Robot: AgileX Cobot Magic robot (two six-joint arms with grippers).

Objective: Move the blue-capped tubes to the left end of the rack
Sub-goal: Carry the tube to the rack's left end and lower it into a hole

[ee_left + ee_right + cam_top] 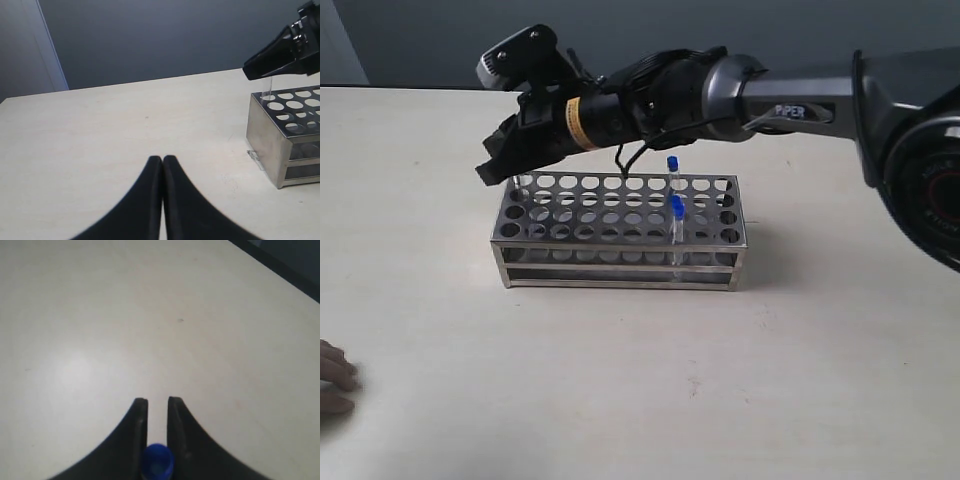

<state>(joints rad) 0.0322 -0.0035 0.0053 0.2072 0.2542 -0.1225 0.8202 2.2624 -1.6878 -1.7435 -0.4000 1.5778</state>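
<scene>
The silver rack (620, 250) stands mid-table, and its left end (265, 135) shows in the left wrist view. My right gripper (492, 170) reaches across over the rack's left end, shut on a blue-capped tube whose blue cap (157, 464) sits between its fingers (140, 412). The tube's clear body (267, 89) hangs at a hole in the back left corner. Two more blue-capped tubes (672, 168) (677, 218) stand upright in holes right of the middle. A fourth is not visible. My left gripper (163, 159) is shut on nothing, low over bare table left of the rack.
A person's fingers (332, 380) rest on the table at the front left edge. The right arm (800, 100) stretches over the rack's back from the right. A dark wall lies beyond the table's far edge.
</scene>
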